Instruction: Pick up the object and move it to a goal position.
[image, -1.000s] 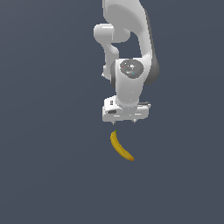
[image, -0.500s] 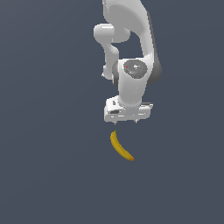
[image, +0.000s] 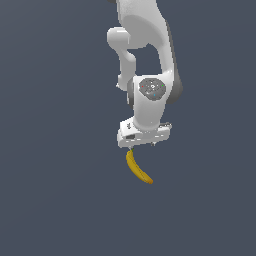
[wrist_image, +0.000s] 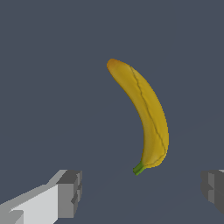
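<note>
1. Hovering over the small curved yellow banana (image: 137, 168), the white arm's gripper (image: 144, 145) has its two grey-tipped fingers (wrist_image: 70, 193) spread wide, nothing between them.
2. Banana lies flat on the plain dark grey floor (image: 60, 200), just under the gripper and running out toward the exterior view's right and near side. Green stem tip (wrist_image: 138, 169) sits closest to the fingers; the brownish end (wrist_image: 113, 64) points away.
3. Step in hand, judged: still the approach, no contact yet.
4. To do it well: shift along the banana so the fingers straddle its thick middle, not the stem; keep the closing line across the curve, not along it.
5. Then drop straight down, close, lift.
6. No goal marker visible in either view.
</note>
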